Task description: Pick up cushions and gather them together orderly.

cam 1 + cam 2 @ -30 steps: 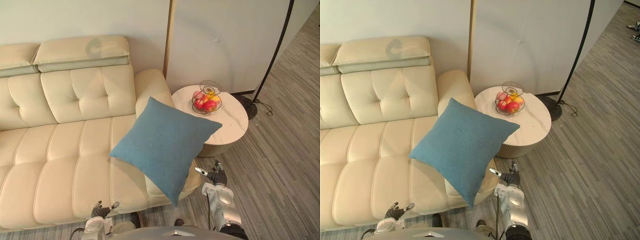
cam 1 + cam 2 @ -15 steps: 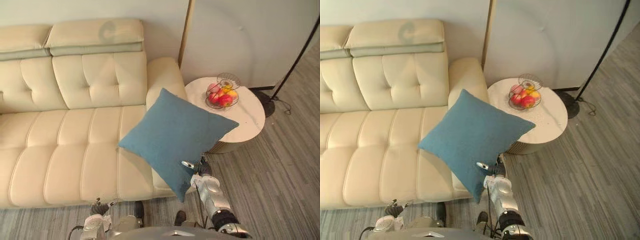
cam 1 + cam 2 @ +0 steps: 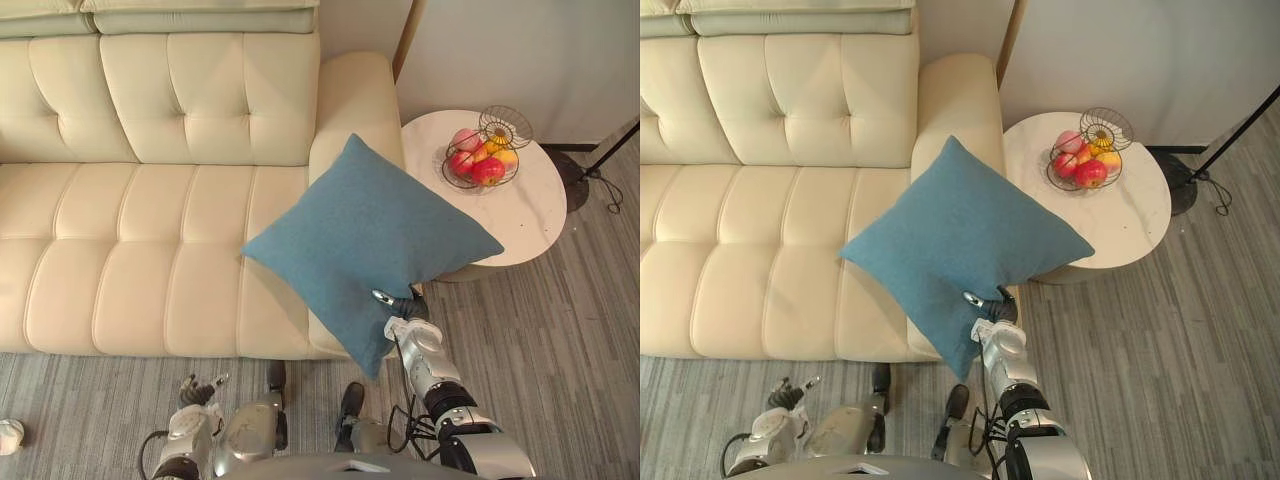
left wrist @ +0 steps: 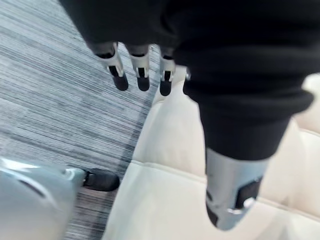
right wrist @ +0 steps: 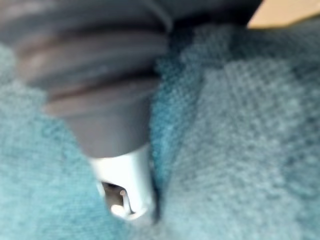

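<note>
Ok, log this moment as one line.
right hand: against blue cushion lower edge | left hand: open, low before sofa | blue cushion: propped on sofa arm

left hand [image 3: 197,391] low, uncurled | right hand [image 3: 402,305] extended forward

Right robot hand [image 3: 404,304] has closed in! A second ago the blue cushion [image 3: 370,220] sat clear of it, up and to its left; now its lower edge presses right against the hand.
</note>
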You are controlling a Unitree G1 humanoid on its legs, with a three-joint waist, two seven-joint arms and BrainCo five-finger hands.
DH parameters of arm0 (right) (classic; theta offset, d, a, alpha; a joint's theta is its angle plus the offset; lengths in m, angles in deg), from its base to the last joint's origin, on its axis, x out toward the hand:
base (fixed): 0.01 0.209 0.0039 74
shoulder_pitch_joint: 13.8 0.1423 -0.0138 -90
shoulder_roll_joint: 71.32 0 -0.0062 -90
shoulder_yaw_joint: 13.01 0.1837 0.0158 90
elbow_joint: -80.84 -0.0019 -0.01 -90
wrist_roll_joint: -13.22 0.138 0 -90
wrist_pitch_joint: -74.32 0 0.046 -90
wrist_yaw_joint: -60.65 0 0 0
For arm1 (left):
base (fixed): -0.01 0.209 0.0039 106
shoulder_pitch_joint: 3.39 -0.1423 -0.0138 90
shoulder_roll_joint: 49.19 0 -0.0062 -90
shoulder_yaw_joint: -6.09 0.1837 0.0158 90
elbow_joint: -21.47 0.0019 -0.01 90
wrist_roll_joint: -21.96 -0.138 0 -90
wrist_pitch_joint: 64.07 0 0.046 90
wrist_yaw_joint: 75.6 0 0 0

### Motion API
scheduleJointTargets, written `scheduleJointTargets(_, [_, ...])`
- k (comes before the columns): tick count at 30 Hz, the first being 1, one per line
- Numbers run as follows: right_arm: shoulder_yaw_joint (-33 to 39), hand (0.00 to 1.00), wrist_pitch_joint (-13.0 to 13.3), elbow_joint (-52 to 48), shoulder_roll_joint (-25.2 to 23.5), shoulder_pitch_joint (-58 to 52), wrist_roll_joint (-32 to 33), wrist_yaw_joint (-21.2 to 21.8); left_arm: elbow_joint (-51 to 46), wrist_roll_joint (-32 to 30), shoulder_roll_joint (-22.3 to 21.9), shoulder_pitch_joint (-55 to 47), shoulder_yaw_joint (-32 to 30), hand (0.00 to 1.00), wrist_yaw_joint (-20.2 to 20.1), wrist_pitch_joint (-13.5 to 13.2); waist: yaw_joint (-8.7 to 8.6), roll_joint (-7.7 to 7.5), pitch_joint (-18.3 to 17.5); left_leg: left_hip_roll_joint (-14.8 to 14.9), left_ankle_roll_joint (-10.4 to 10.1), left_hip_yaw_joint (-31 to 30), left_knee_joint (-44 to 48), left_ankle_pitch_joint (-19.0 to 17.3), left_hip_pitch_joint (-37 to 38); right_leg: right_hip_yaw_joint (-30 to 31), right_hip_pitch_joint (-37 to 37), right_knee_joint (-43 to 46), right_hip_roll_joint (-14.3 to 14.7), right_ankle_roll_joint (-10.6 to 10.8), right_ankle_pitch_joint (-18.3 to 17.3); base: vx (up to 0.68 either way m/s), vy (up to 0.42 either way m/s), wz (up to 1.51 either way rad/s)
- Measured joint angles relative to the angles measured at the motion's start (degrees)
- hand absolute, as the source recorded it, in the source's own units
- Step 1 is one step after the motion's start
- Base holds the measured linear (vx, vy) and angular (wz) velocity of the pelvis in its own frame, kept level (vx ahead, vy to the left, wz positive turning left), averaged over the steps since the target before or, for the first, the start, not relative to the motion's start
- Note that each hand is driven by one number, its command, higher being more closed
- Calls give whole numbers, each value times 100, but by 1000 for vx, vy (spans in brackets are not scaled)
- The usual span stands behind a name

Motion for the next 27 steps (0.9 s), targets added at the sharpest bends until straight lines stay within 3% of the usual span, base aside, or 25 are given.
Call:
scheduleJointTargets(5, [228, 100, 62, -334, -45, -258, 120, 75, -799, 110, 38, 106, -6, 0, 112, -99, -13, -1, 2, 59, -18, 2, -26, 0, 9, 4, 9, 5, 36, -25, -16, 0, 0, 0])
scheduleJointTargets(10, [508, 100, -44, -697, -52, -604, 51, 325, -1409, 84, 197, 181, -11, 0, 106, -175, -43, -3, 2, 64, -33, 25, -22, -12, 56, 45, 58, -5, 40, -22, -16, 36, 1, 0])
scheduleJointTargets(20, [733, 100, -251, -977, -46, -831, -744, 763, -2004, -166, 589, 266, 17, 0, -105, -178, -182, -25, 4, 90, -79, 301, -36, -106, 336, 554, 216, -40, 54, -3, -6, 15, 14, -13])
scheduleJointTargets(27, [773, 100, -352, -1385, 167, -911, -1325, 959, -2027, -172, 1091, 501, 519, 0, -424, -178, -268, -36, -4, 80, -63, 371, -9, -126, 347, 643, 194, -58, 48, 25, 15, 19, 12, -5])
